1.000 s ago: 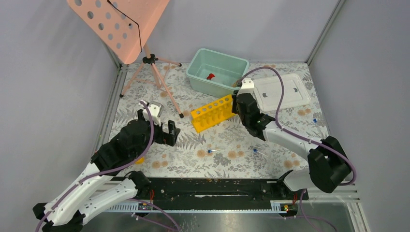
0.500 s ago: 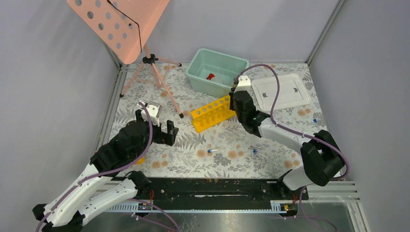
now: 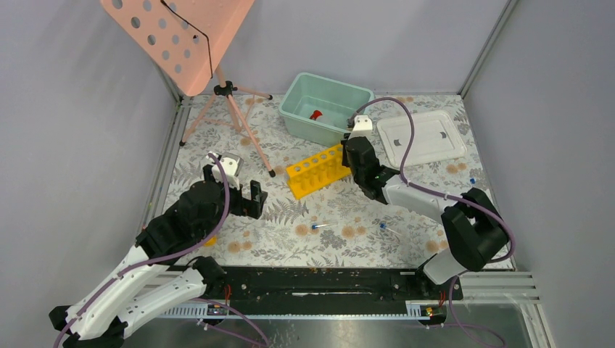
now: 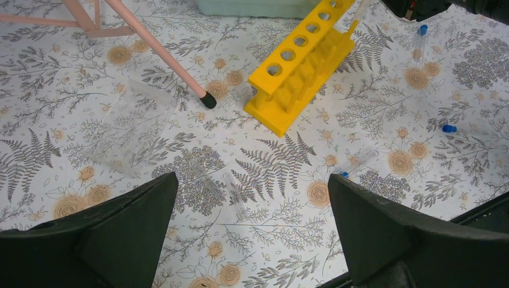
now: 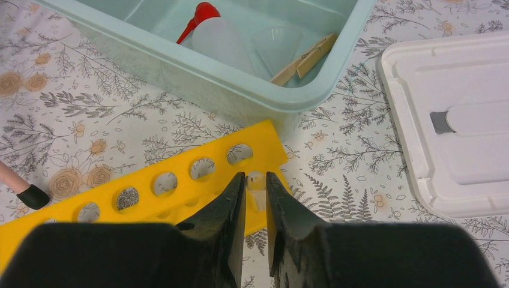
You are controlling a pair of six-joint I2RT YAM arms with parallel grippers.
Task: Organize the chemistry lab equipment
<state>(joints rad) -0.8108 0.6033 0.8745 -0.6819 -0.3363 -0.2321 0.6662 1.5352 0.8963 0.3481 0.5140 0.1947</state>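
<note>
Your right pincer (image 5: 256, 179) is pinched narrow on a tiny clear tube (image 5: 257, 195), which stands upright between the two fingers. It sits at the end of the yellow rack (image 5: 180, 180) nearest the teal bin (image 5: 198, 78), just beside the last hole. From the wrist view you cannot tell whether the tube's lower end touches the rack or hangs just above it. The rack lies at a slant on the floral desk (image 3: 341, 210), between the bin and the middle of the desk, and its holes look empty. Inside the bin lies the translucent bottle with the red cap (image 5: 219, 39), next to a clear funnel (image 5: 276, 42) and a wooden clip (image 5: 303, 57). The white lid (image 3: 422, 136) lies flat beside the bin, on the right. Your left pincer (image 4: 252, 186) is spread wide and holds nothing, hovering over the desk well apart from the rack. Four blue-capped tubes are loose on the desk: one in the middle (image 3: 320, 227), one a little to its right (image 3: 382, 227), one under your right arm, and one near the right wall (image 3: 472, 179). The pink stand (image 3: 217, 87) is at the far left corner, with one tripod foot ending near the rack's left end.
</note>
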